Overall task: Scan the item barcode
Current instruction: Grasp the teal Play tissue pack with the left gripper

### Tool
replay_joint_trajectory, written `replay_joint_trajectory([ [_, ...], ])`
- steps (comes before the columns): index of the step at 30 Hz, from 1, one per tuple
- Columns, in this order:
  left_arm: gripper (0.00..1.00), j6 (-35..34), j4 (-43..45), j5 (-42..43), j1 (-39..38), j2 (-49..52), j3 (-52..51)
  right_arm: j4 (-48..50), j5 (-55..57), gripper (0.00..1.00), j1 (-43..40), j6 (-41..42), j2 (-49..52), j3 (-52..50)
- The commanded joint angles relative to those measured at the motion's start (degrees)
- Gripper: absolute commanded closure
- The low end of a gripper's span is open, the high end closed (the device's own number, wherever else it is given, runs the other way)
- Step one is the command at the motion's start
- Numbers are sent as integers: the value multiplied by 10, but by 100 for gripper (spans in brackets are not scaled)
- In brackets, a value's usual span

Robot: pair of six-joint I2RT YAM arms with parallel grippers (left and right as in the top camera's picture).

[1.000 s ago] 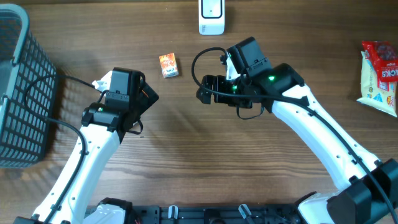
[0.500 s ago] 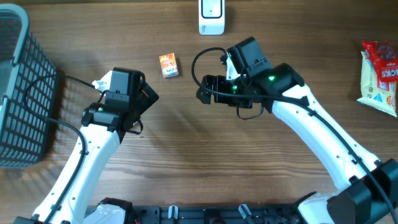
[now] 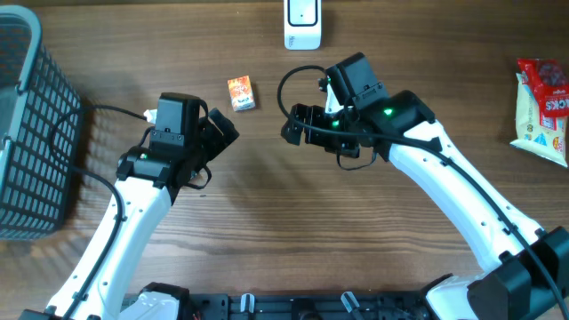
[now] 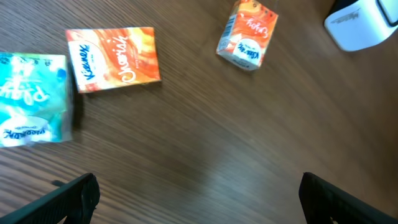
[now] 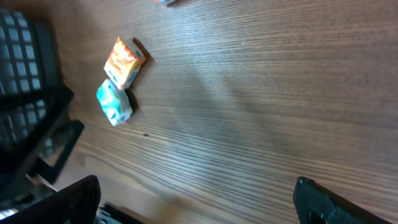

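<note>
Small orange carton (image 3: 241, 92), white label, lying flat, left pincer (image 4: 199, 198) and right pincer (image 5: 199, 200) apart

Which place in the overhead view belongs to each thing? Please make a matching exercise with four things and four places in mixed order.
Things:
1. grey basket
2. white device
3. small orange box
4. red snack bag

Places:
A. at the far right edge
B. at the top edge, near the middle
C. at the far left edge
D. on bare wood, left of and below the white device

Pairs: 1-C, 2-B, 3-D, 4-A
</note>
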Motion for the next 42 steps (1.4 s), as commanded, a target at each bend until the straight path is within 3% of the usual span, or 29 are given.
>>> replay_joint_trajectory([
  [1, 0, 30, -31, -109, 5, 2, -2, 3, 13, 0, 2, 93, -10, -2],
  [4, 0, 28, -79, -201, 14, 3, -2, 3, 36, 0, 2, 90, -10, -2],
  [10, 0, -39, -178, -239, 51, 14, -7, 3, 92, 0, 2, 89, -10, -2],
  [22, 0, -44, -118, -215, 69, 111, -18, -2, 91, 1, 1, 55, -10, -2],
  [27, 1, 12, -66, -151, 69, 185, -18, -6, 91, 0, 1, 37, -10, -2],
  [30, 13, 35, -53, -111, 69, 209, -18, -14, 91, 0, 1, 27, -10, -2],
  [32, 34, 39, -54, -107, 69, 214, -18, -17, 91, 0, 1, 28, -10, -2],
  [37, 64, 68, -56, -103, 69, 213, -18, -16, 91, 0, 1, 28, -10, -2],
  [42, 85, 76, -63, -97, 69, 208, -17, -16, 91, 1, 1, 28, -10, -2],
])
